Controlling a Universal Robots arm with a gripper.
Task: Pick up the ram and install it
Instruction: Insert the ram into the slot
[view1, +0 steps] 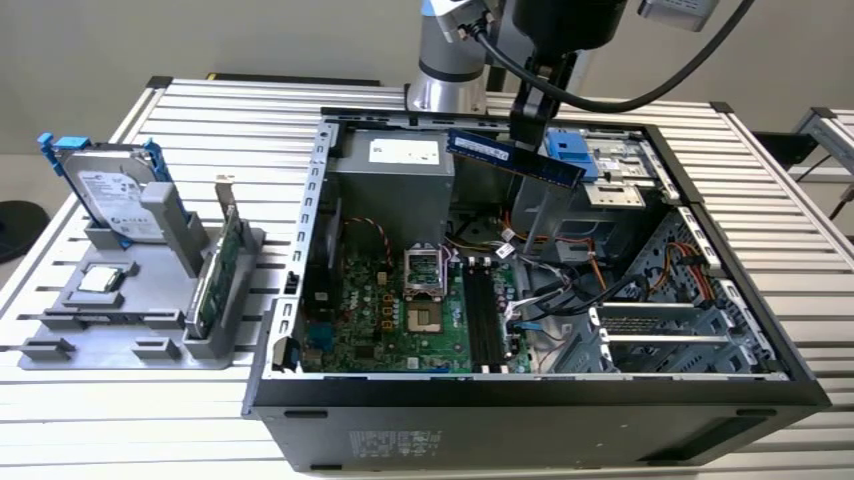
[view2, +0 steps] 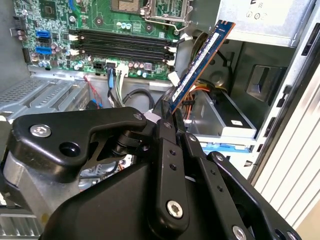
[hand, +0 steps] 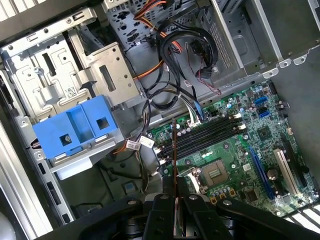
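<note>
The ram (view1: 514, 158) is a long dark stick with a pale label, held tilted in the air above the back of the open computer case (view1: 534, 395). My gripper (view1: 530, 125) is shut on it from above. In the second wrist view the ram (view2: 202, 62) sticks out from between the black fingers (view2: 165, 131). The first wrist view has the ram (hand: 174, 160) edge-on, over the motherboard's black memory slots (hand: 207, 132). Those slots (view1: 483, 315) lie on the green motherboard (view1: 387, 310), well below the stick and nearer the case front.
On the exterior view's left, a grey stand (view1: 120, 310) carries a silver hard drive with blue rails (view1: 114, 190) and a green card with a metal bracket (view1: 220, 260). Inside the case are the power supply (view1: 394, 165), a blue drive bay (view1: 567, 150) and loose cables (view1: 561, 290).
</note>
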